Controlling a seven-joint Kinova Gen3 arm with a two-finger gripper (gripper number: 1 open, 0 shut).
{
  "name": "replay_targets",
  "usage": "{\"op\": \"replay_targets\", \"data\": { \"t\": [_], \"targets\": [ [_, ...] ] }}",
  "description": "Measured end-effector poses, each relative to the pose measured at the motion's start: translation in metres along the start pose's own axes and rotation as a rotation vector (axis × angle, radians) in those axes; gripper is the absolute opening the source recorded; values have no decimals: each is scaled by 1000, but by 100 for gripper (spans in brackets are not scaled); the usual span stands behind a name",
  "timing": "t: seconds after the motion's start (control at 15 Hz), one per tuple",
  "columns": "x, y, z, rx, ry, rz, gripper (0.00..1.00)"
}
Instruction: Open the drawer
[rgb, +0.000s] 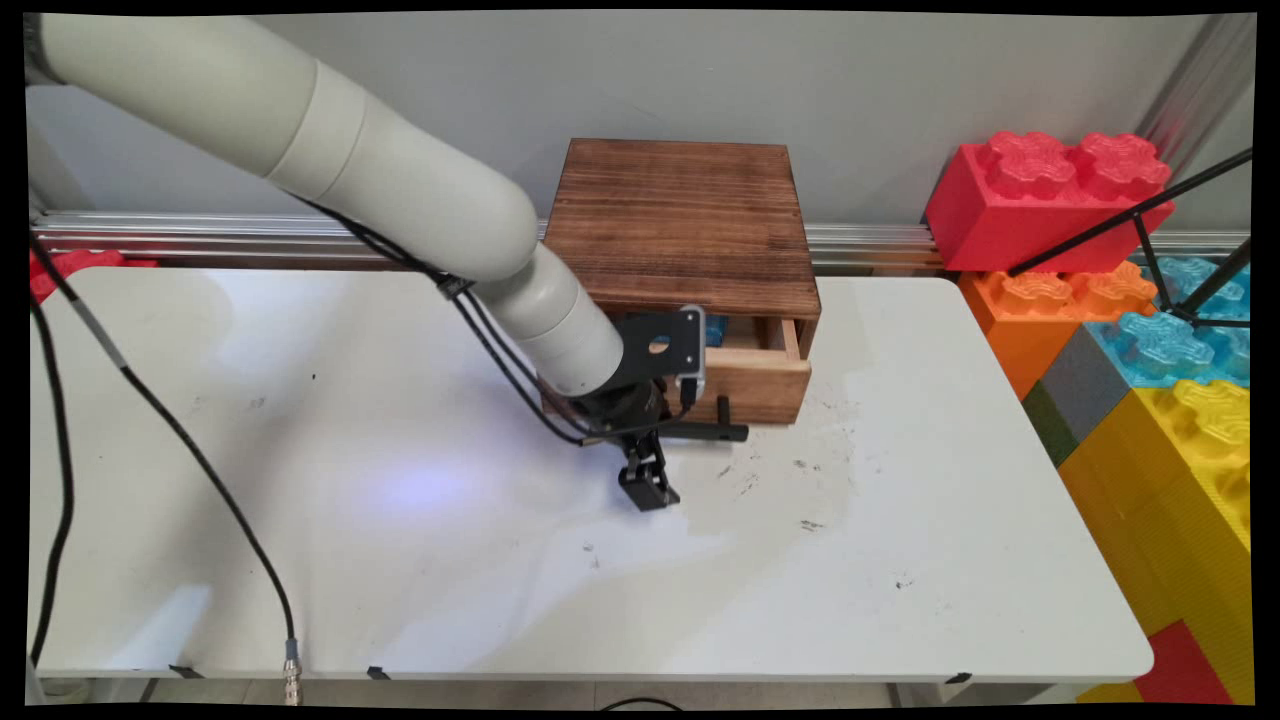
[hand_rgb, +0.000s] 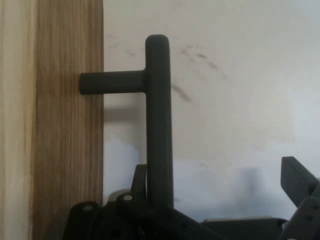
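Showing dark-stained, streaky-grained wood on the box top, matt and a little rough. Showing paler, smoother wood on the drawer front, with straight grain running along it in the hand view. Looking like matt black metal or plastic on the handle, smooth and round-barred. Gleaming softly on the white table, a smooth surface scuffed with dark marks near the drawer. Looking like smooth, satin white plastic on the arm. Shining as glossy, ribbed plastic on the blocks. Showing matt black on the gripper.
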Motion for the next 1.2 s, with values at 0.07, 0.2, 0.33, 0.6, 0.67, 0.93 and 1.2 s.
{"op": "replay_targets", "data": {
  "t": [0.07, 0.2, 0.33, 0.6, 0.67, 0.93, 1.2],
  "targets": [
    [0, 8, -2, -9, 3, -4, 100],
    [0, 23, -5, -24, 9, -10, 100],
    [0, 39, -9, -42, 16, -14, 100],
    [2, 63, -14, -69, 31, -14, 100],
    [1, 70, -15, -76, 33, -15, 100],
    [-2, 94, -20, -97, 44, -11, 100],
    [-5, 114, -23, -107, 60, -6, 100]
  ]
}}
